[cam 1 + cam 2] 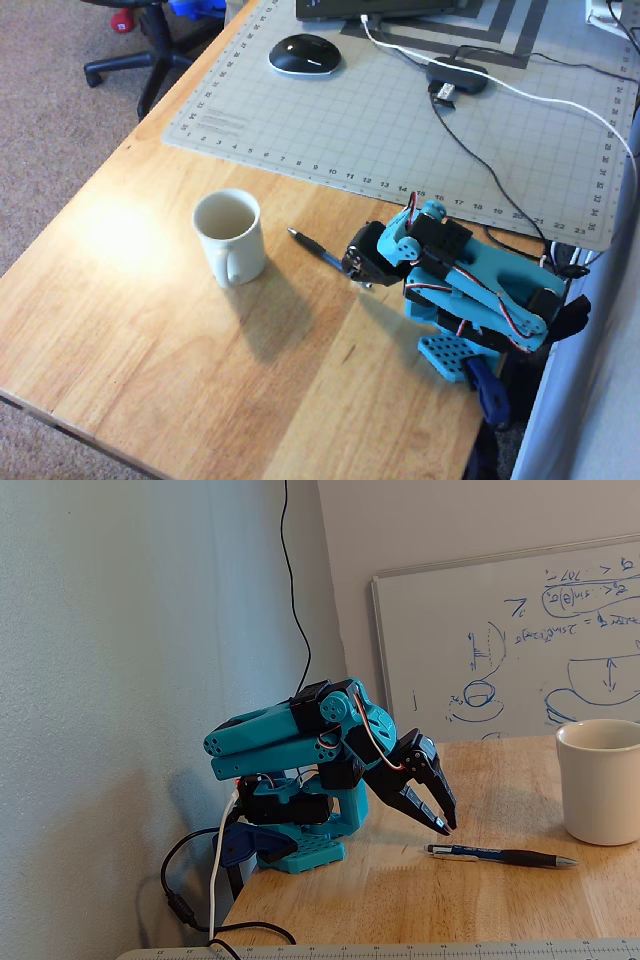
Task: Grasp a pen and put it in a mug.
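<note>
The dark pen [312, 248] lies flat on the wooden table [150, 300], between the mug and the arm. In the fixed view the pen [500, 856] points its silvery tip toward the mug. The cream-white mug [230, 237] stands upright and empty, with its handle toward the table's front edge; it also shows at the right edge of the fixed view [602, 780]. My gripper [444, 826] hangs just above the pen's rear end with its jaws together, holding nothing. In the overhead view the gripper [360, 276] covers that end of the pen.
A grey cutting mat [400, 130] covers the back of the table, with a black mouse [304, 54], a USB hub [457, 77] and cables on it. The arm's blue base [460, 350] is clamped at the right edge. A whiteboard [520, 650] leans behind.
</note>
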